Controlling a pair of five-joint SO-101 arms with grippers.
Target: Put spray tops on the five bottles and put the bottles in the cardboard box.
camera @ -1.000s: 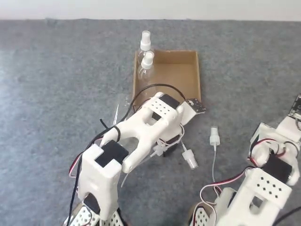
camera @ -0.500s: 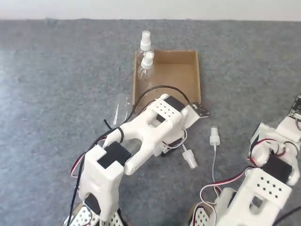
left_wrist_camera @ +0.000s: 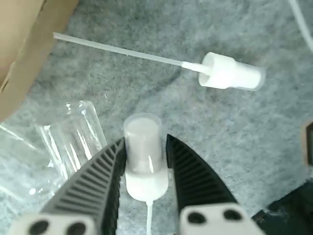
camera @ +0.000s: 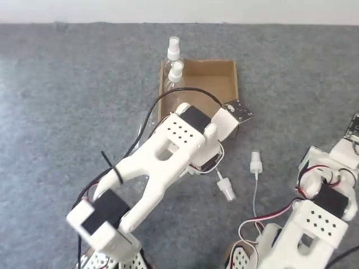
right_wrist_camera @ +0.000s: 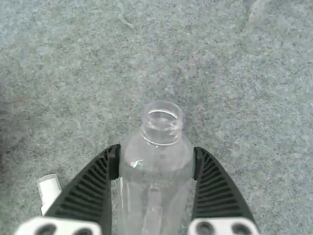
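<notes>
— What do we have on the left?

— Our left pincer is clamped on a white spray top, whose dip tube runs back between the jaws. Just beside it, clear uncapped bottles lie on the grey tabletop, close to a corner of the cardboard box.

— And toward the middle?

— From above we see two capped bottles upright at the box's far left corner. The nearer bottle stands inside the box. The farther bottle is at the wall, and we cannot tell which side of it. Right of the left arm, two loose tops lie on the tabletop: a long-tubed one near the arm, and another a little further right.

— And on the right?

— Our right pincer grips an open bottle by its shoulders, with the neck bare. A small white plastic piece lies just beside one finger.
</notes>
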